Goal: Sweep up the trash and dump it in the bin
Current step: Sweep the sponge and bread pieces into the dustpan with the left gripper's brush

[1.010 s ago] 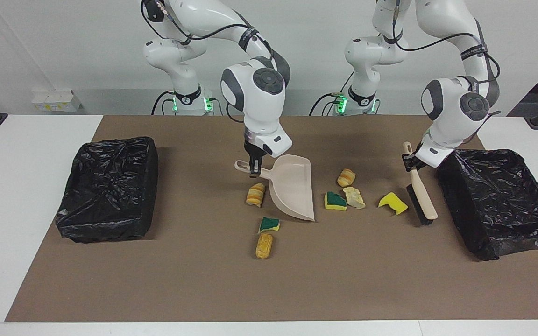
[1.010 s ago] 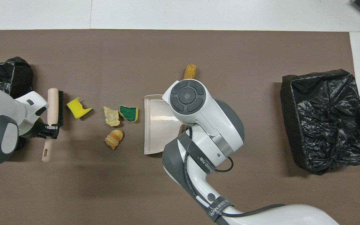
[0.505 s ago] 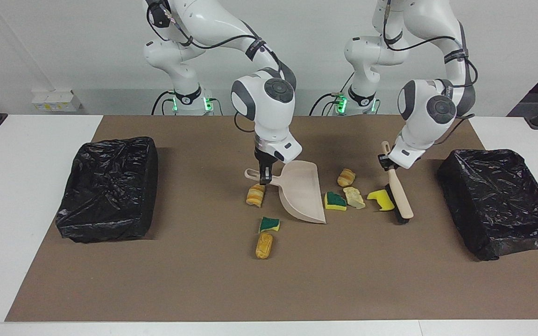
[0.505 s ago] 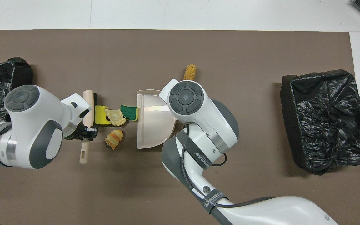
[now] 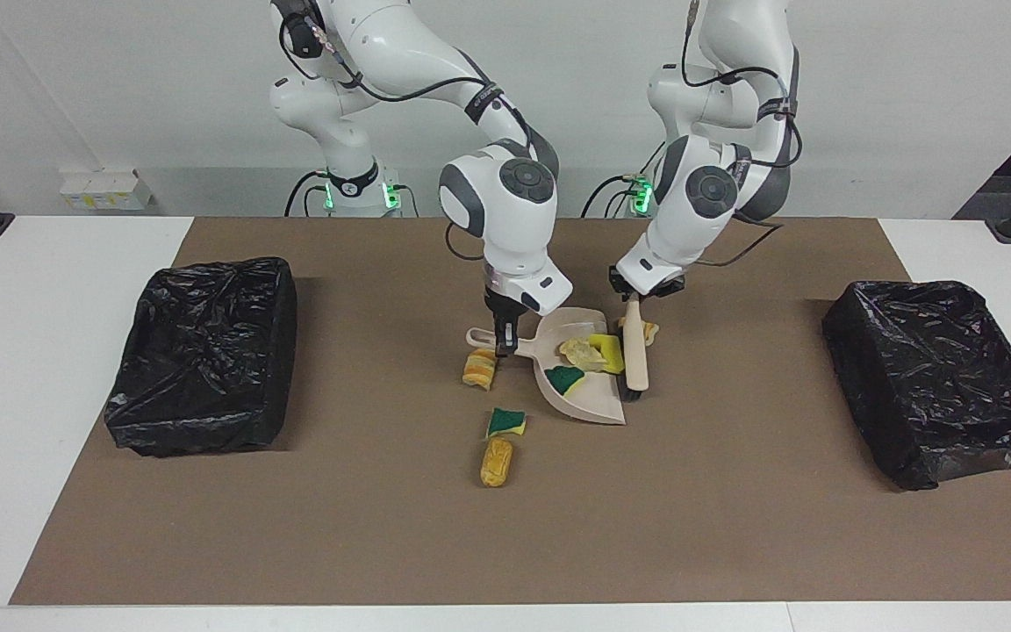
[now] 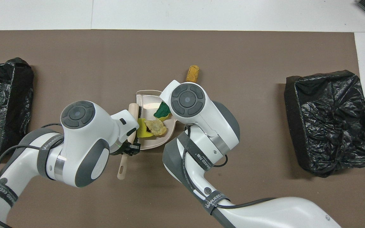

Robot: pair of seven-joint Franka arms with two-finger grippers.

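Observation:
My right gripper (image 5: 504, 338) is shut on the handle of the beige dustpan (image 5: 591, 405), which rests on the mat. My left gripper (image 5: 637, 303) is shut on the beige brush (image 5: 637, 355), whose bristles stand at the pan's mouth. In the pan lie a green sponge bit (image 5: 567, 379), a pale chunk (image 5: 583, 353) and a yellow sponge bit (image 5: 608, 351). An orange roll (image 5: 648, 331) peeks out beside the brush, outside the pan. More trash lies on the mat: a roll (image 5: 479, 367) by the pan's handle, a green-and-yellow sponge (image 5: 505, 422) and another roll (image 5: 497, 462). The overhead view hides my right gripper under its wrist.
Two bins lined with black bags stand on the brown mat, one (image 5: 203, 351) at the right arm's end and one (image 5: 935, 377) at the left arm's end. White table (image 5: 32, 395) borders the mat.
The left arm has swept the brush toward the dustpan, pushing three scraps into it. The right arm has edged the pan toward the brush. One roll stayed beside the brush.

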